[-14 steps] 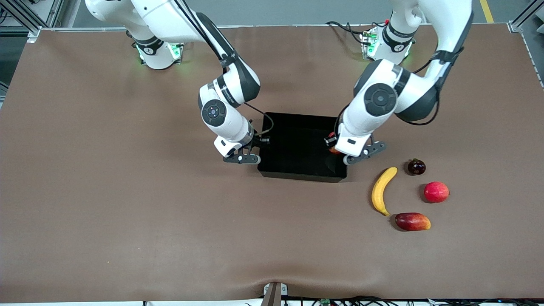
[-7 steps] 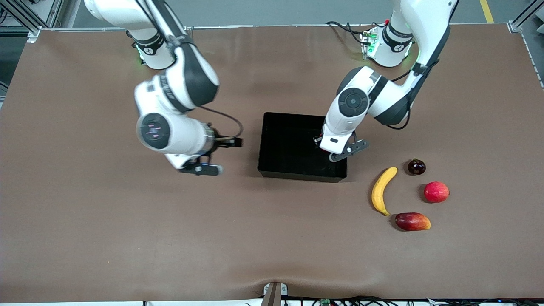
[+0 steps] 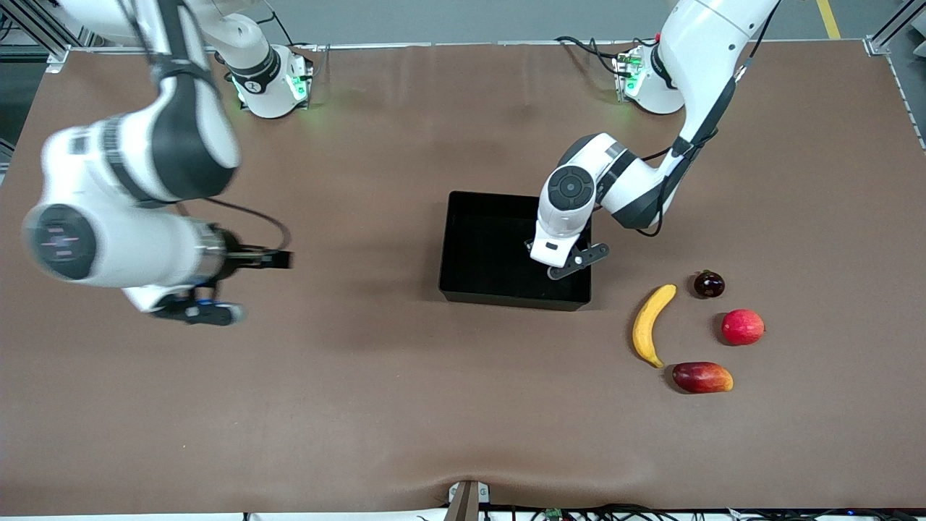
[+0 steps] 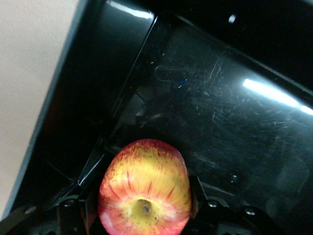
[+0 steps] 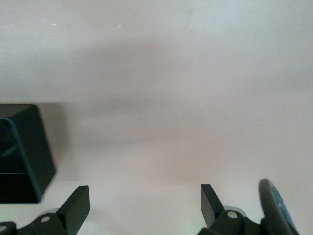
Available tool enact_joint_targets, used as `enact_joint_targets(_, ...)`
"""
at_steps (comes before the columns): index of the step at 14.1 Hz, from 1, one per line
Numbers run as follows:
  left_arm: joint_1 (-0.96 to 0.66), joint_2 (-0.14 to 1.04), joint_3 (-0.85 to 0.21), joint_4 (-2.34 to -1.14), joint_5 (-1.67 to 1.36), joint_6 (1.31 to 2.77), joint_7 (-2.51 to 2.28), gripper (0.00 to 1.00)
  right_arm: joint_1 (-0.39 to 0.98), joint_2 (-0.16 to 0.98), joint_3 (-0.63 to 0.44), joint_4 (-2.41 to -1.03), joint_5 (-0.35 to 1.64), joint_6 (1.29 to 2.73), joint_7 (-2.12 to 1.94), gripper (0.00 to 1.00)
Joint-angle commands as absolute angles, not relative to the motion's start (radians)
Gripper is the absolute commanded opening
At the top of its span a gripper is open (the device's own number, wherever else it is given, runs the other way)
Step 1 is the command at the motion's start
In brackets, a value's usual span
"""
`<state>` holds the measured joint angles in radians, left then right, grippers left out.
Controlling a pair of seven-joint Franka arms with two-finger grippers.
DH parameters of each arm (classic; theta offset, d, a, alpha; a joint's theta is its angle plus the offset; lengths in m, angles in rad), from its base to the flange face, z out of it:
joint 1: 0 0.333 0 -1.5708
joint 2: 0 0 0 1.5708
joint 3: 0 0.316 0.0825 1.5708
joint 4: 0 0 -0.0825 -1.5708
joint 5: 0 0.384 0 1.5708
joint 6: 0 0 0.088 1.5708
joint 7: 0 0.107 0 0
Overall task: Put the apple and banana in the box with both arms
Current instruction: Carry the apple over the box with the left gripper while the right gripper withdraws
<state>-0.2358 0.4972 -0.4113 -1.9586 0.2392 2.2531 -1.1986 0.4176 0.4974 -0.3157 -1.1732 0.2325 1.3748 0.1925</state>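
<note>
left arm: reaches in from its base, elbow bent, wrist turned down over the box (image 3: 463, 289) at the corner toward the left arm's end of the table
left gripper (image 3: 571, 264): hangs low inside the box, clamped on the apple (image 4: 144, 188); fingers (image 4: 73, 213) press both flanks of the fruit
apple: red with yellow streaks, held above the box floor, stem dimple facing the wrist camera; hidden under the wrist in the front view
box: black, glossy, mid-table; floor bare apart from glare
right arm: raised over the bare table (image 3: 362, 405), well apart from the box toward the right arm's end; forearm level, wrist angled down; blurred
right gripper (image 5: 144, 203): over bare table, fingers (image 5: 78, 205) spread wide, nothing between them; a box corner shows at the edge of the right wrist view
banana (image 3: 650, 323): on the table, near the box, toward the left arm's end and nearer to the front camera than the box; untouched
pinkish-red fruit (image 3: 742, 326), mango (image 3: 702, 377), dark fruit (image 3: 709, 284): clustered just beside the banana, farther from the box than it
</note>
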Motion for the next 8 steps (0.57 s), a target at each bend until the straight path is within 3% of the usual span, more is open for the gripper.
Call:
enact_joint_targets(1, -0.236, 0.502, -0.41, -1.97, 0.265, 2.283, -1.235, 0.0, 0.361, 0.412, -0.311, -1.164, 0.169, 1.347, 0.114, 1.0)
enact_joint_targets(3, -0.241, 0.505, -0.41, -1.97, 0.264, 2.286, -1.235, 0.0, 0.328, 0.374, -0.321, -1.166, 0.123, 1.28, 0.11, 1.0)
enact_joint_targets(4, -0.236, 0.503, -0.41, -1.97, 0.264, 2.281, -1.235, 0.1, 0.31, 0.348, -0.321, -1.172, 0.098, 1.269, 0.106, 1.0)
enact_joint_targets(7, -0.235, 0.502, -0.41, -1.963, 0.264, 2.276, -1.229, 1.0, 0.232, 0.246, -0.321, -1.265, 0.094, 1.278, -0.006, 1.0)
enact_joint_targets(8, -0.235, 0.496, -0.41, -1.962, 0.264, 2.273, -1.226, 1.0, 0.215, 0.209, -0.321, -1.297, 0.092, 1.288, -0.021, 1.0)
